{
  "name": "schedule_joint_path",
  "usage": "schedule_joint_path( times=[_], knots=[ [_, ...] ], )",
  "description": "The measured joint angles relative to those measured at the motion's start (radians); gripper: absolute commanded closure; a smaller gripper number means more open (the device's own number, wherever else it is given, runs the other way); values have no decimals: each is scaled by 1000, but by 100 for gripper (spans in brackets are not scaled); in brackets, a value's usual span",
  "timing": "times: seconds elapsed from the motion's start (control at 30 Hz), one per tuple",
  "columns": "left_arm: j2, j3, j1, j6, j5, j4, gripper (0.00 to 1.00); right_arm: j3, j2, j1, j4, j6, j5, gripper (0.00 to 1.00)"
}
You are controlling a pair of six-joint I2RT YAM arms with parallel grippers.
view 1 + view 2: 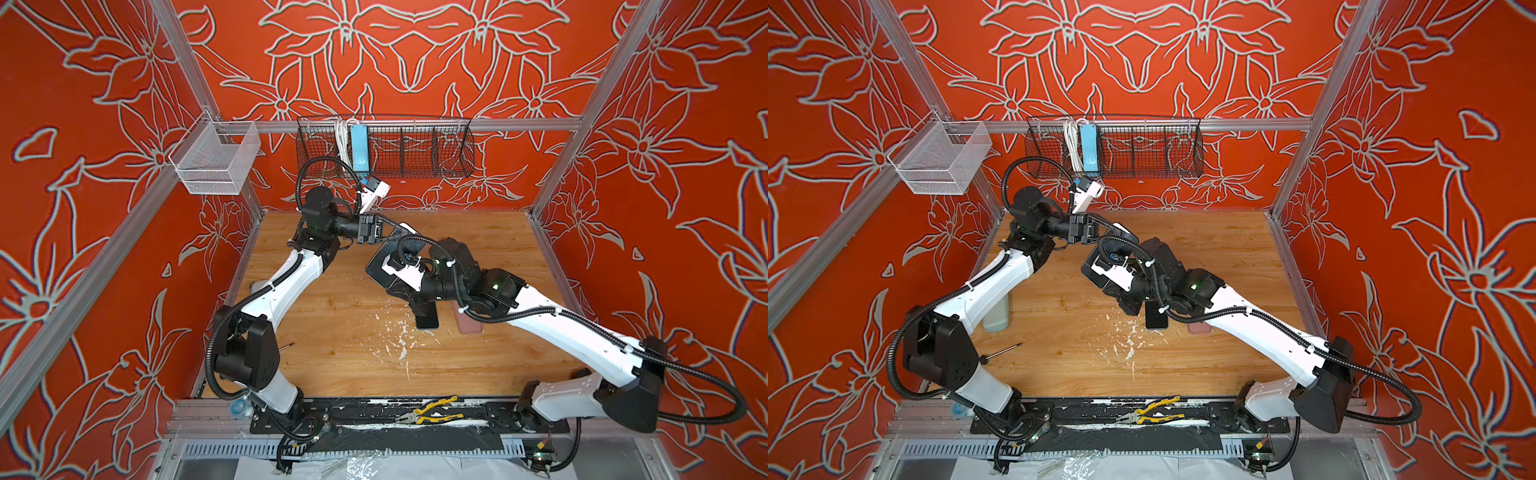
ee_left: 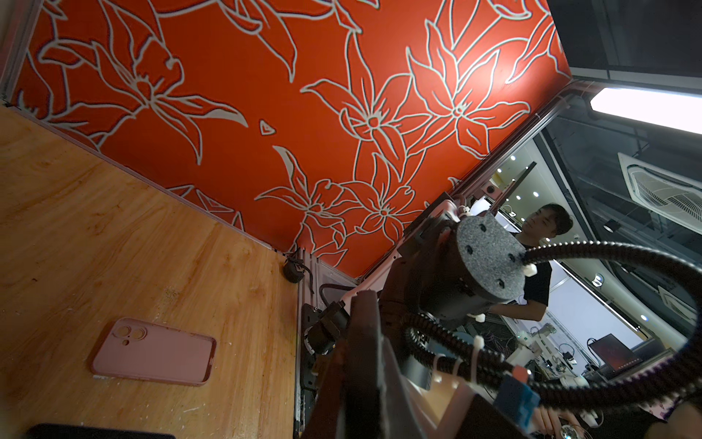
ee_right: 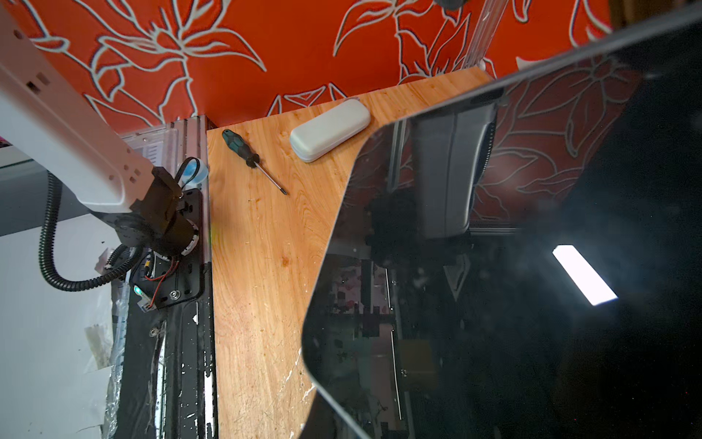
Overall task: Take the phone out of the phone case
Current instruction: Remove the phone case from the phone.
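**A:** Closest to the right wrist lens is a black glossy slab with rounded corners, filling most of that view; I take it for the phone (image 3: 494,266). No fingers show there. Beyond it lie one screwdriver (image 3: 252,157) and one pale grey slab (image 3: 329,129).

**B:** Does the right gripper (image 1: 415,303) have it?

**A:** Its jaws are closed, and in both top views the phone (image 1: 374,270) hangs above the table (image 1: 332,353) from the left gripper. So I judge it clamped there, though the contact is hidden. Its long axis I cannot tell.

**B:** And the phone case (image 1: 471,324)?

**A:** Flat on the table at about four o'clock from the right gripper, half under the right arm (image 1: 540,316), long axis near twelve to six. Between gripper and case lies one more dark slab (image 1: 428,322), parallel to the case and apart from it.

**B:** Left wrist view?

**A:** One phone case (image 2: 152,351), pink all over, camera cutout at one corner, nothing dark in it. The dark slab (image 2: 95,431) shows only an edge, near it.

**B:** Left gripper (image 1: 406,228)?

**A:** Nearly closed, holding the phone. The right arm is nearer to the case. I would set the phone down toward seven o'clock, clear of both.
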Motion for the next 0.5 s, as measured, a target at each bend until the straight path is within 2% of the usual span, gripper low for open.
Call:
schedule_joint_path(
  times=[0.13, 0.23, 0.37, 0.5],
  knots=[
    [0, 0, -7, -1, -49, -2, 100, -43, -47, -2, 23, 5, 0, 99],
    [0, 0, -2, 11, -127, -24, 100, -77, -99, -27, 77, 38, -37, 96],
    [0, -9, 39, -19, -260, -50, 100, -157, -183, -122, 169, 138, -118, 84],
    [-8, -78, 104, -91, -397, -45, 100, -235, -216, -206, 241, 247, -180, 71]
  ],
)
